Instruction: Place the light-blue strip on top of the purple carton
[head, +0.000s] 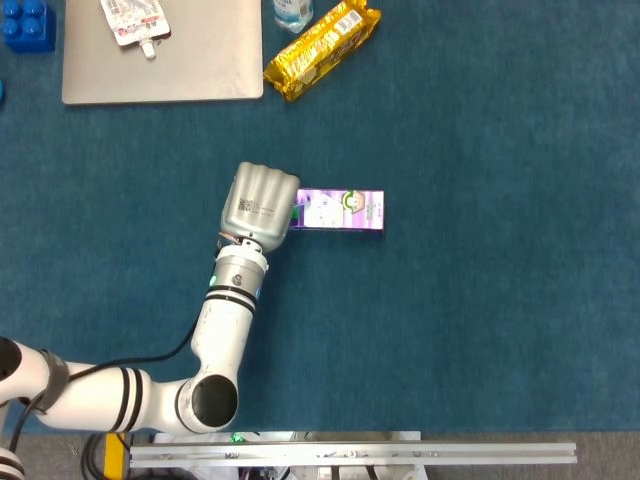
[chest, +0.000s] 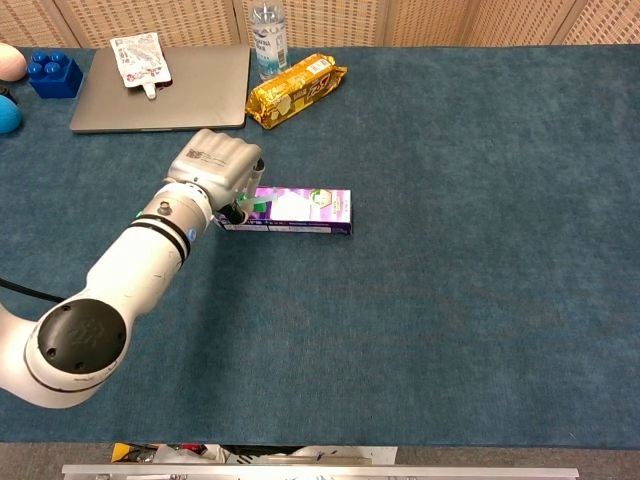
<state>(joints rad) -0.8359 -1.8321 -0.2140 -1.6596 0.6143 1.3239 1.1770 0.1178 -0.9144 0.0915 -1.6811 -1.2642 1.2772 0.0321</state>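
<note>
**Strip at the carton's end**

A pale sliver of the strip (chest: 247, 206) shows under my left hand (head: 259, 203), over the left end of the purple carton (head: 340, 211) on the blue table (head: 480, 300). Whether my curled fingers grip it, I cannot tell.

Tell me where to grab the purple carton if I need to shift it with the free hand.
Take the purple carton by its free end, away from the left hand, pinching across its two long sides from above. It lies flat on the table and narrow, so the short span should suit the fingers; the other end sits under the left hand. The right hand isn't visible.
</note>
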